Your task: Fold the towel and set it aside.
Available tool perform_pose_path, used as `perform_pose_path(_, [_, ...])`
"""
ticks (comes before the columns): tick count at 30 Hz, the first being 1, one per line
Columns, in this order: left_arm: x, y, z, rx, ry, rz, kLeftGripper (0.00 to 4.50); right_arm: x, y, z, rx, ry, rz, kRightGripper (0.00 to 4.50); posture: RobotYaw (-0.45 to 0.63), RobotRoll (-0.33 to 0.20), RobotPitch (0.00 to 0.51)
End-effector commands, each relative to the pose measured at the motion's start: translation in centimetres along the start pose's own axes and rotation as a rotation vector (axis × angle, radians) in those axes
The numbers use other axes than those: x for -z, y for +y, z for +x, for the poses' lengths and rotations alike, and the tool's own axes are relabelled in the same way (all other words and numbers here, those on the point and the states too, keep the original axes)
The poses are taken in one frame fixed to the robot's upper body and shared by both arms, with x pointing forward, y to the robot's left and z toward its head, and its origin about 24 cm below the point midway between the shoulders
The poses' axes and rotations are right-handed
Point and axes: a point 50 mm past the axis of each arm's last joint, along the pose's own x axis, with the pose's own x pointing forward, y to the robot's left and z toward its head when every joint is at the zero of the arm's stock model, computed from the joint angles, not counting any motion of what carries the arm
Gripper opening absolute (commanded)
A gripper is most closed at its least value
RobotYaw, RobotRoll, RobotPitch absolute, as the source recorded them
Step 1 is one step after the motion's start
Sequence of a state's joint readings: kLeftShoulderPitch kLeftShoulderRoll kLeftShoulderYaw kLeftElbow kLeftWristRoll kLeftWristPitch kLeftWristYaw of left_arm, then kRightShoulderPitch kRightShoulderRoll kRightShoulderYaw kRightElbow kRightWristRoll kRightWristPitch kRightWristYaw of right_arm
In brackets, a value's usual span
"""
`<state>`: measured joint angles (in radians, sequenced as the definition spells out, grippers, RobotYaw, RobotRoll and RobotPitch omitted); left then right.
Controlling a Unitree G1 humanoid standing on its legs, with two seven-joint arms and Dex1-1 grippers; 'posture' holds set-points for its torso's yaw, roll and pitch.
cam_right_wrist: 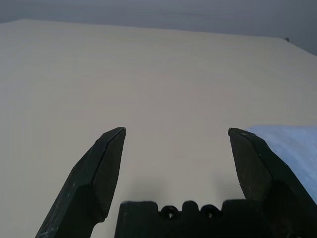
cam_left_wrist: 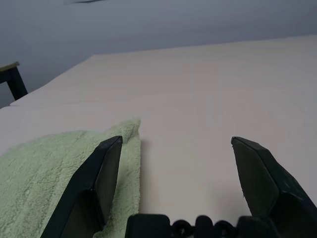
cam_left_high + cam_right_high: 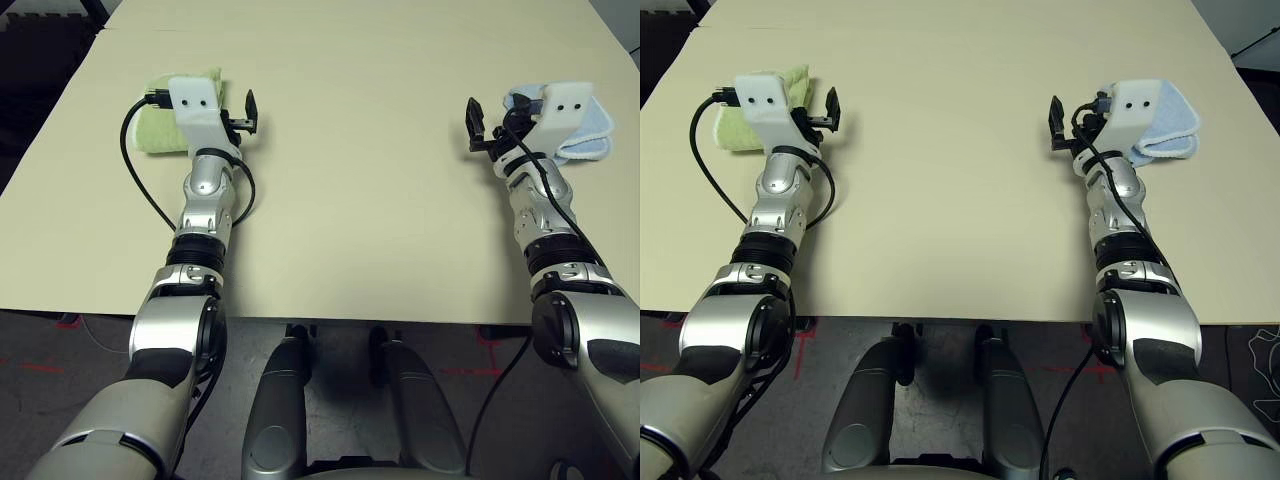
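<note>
L gripper point(image 2: 176, 148): wide open, empty, above towel point(image 3: 165, 125) edge
R gripper point(image 1: 176, 136): wide open, empty
towel: folded on tabletop point(image 3: 360, 180), long axis can't tell

A: Furniture?

B: One table point(image 3: 380, 210) with a broad, pale cream top. Its near edge runs straight across the head views and the surface is matte and unmarked.

A: Floor?

B: Dark grey floor point(image 3: 60, 340) below the near edge, bearing red tape marks point(image 3: 68, 322). A black mat point(image 3: 40, 70) of interlocking tiles lies beside the table's left side.

A: Walls and light?

B: A plain grey wall point(image 2: 163, 22) beyond the far edge. A dark furniture leg point(image 2: 15, 82) stands at the left. Lighting is even, with soft shadows.
</note>
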<state>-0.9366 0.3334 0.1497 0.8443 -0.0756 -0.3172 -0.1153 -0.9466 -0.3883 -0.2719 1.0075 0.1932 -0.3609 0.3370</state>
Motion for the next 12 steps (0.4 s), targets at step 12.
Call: perform_pose_path(12, [0.6, 1.5, -1.4, -0.017, -0.014, -0.033, 4.48, 0.5, -1.8, -1.6, 0.053, -0.024, 0.038, 4.5, 0.01, 0.0, 0.265])
